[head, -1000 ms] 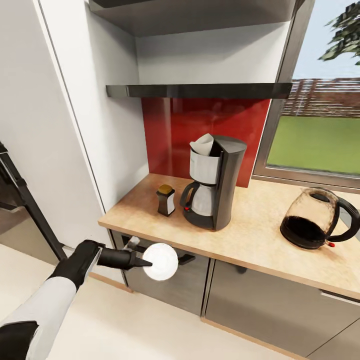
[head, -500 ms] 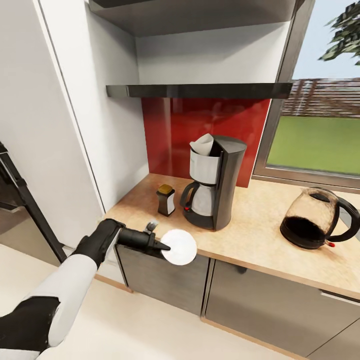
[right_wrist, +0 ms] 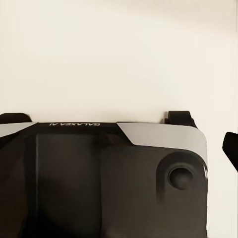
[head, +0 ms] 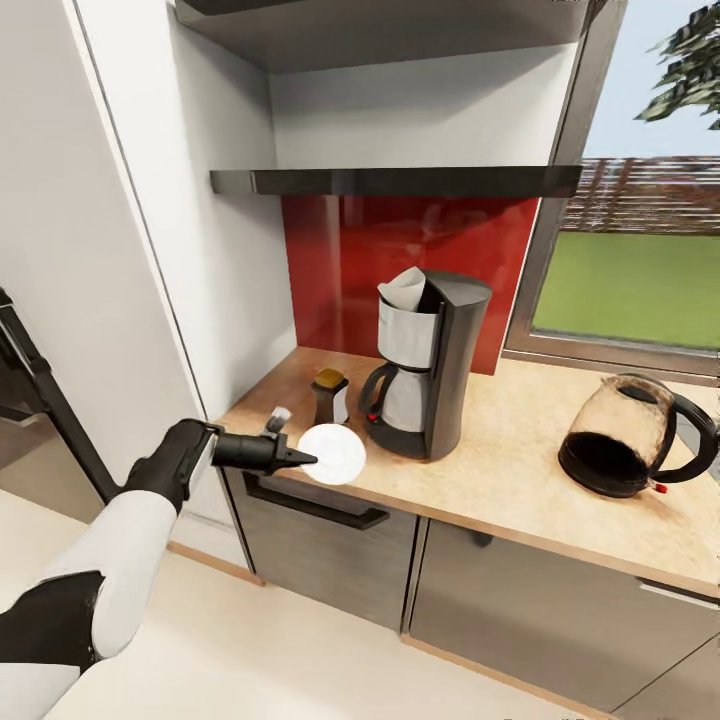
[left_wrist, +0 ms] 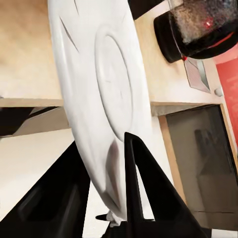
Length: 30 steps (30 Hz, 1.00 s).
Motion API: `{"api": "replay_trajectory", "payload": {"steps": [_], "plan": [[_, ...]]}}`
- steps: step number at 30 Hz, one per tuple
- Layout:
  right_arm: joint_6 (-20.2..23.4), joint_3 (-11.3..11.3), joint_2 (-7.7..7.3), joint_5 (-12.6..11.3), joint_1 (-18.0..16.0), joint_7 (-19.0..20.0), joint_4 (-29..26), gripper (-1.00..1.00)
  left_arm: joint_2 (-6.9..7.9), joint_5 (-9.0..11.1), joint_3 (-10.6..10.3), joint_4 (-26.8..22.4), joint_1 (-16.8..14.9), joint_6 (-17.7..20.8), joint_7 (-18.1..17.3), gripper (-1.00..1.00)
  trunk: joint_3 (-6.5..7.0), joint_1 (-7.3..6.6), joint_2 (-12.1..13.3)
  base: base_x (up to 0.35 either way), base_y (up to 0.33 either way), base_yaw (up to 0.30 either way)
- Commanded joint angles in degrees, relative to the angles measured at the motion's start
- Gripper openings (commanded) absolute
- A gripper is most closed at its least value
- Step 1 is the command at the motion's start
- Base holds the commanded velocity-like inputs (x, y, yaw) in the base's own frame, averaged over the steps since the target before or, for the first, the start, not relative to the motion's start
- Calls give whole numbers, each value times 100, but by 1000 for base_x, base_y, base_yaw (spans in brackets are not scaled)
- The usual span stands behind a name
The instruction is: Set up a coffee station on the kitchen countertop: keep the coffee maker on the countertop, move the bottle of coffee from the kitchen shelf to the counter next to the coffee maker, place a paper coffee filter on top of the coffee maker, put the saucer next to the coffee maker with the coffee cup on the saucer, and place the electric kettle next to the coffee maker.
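The left tool [head: 300,459] pinches the saucer [head: 333,453] by its rim over the table [head: 500,470] edge, just before the bottle of coffee [head: 329,397] — the right tool's state (hidden) I cannot tell.

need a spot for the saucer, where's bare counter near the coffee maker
Widest bare patch: countertop between coffee maker and kettle. A narrower strip runs along the front edge, where the left gripper holds the saucer. Crowded: the gap between the coffee bottle and the maker's carafe.
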Motion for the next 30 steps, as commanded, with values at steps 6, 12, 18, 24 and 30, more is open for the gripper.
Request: {"api": "replay_trajectory", "payload": {"steps": [6, 12, 18, 24, 30], "plan": [[39, 44, -7, -60, 51, 13, 12, 100, 209, -53, 35, 46, 1, 57, -27, -100, -7, 1, -5, 101, 0, -120], [44, 44, -2, -60, 63, 6, 8, 100, 272, -53, 36, 58, 9, 57, -25, -100, -7, 1, -5, 119, 0, -6], [42, 44, -3, -60, 63, 5, 8, 100, 281, -45, 36, 74, 293, 52, -30, -100, -7, 1, -5, 35, 0, 0], [46, 44, -7, -60, 84, 4, 16, 100, 291, -44, 36, 74, 613, 26, -33, -100, -7, 1, -5, 139, 0, 0], [47, 44, -7, -60, 115, 4, 17, 100, 294, -44, 36, 74, 661, 14, -33, -100, -7, 1, -5, 9, 0, 0]]}}
